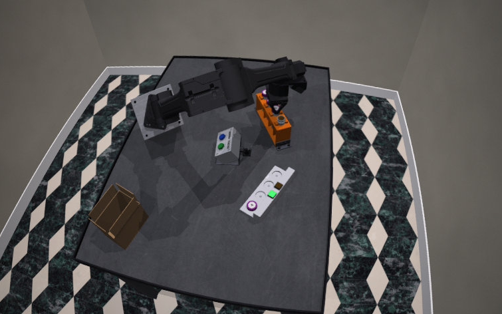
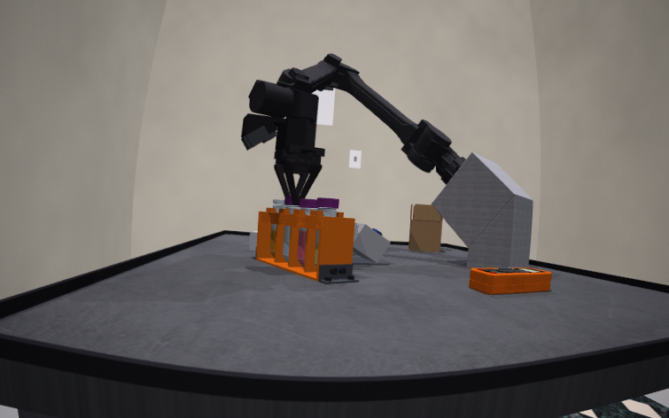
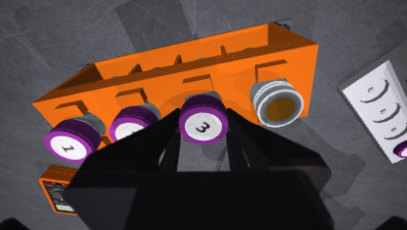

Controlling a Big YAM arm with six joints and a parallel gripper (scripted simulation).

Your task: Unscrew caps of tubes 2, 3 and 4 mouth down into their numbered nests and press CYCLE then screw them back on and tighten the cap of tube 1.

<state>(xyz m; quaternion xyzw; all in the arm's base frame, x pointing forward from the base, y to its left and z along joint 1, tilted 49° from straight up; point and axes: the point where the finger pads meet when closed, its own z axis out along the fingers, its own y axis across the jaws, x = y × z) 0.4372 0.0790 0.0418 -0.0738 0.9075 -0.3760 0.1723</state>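
Note:
My gripper (image 1: 276,110) (image 2: 295,200) (image 3: 203,115) is shut on cap 3 (image 3: 203,129), a purple cap at tube 3 in the orange decapping station (image 1: 282,136) (image 2: 336,238) (image 3: 303,56). Cap 1 (image 3: 69,149) and cap 2 (image 3: 129,131) are on their tubes. Tube 4 (image 1: 280,120) (image 3: 278,108) is open. Cap 4 (image 1: 251,205) (image 3: 402,150) lies in nest 4 of the white cap tray (image 1: 284,176); nests 1 to 3 are empty. The green lamp (image 1: 271,193) is lit, the amber lamp (image 1: 278,185) is dark. The thread of tube 3 is hidden.
The key housing (image 1: 227,156) with the blue CYCLE key (image 1: 221,136) and green READY key (image 1: 221,146) stands between the arm's base and the tray. A cardboard box (image 1: 129,229) (image 2: 424,236) stands near the table edge. An orange meter (image 2: 508,282) (image 3: 51,177) lies beside the arm's base.

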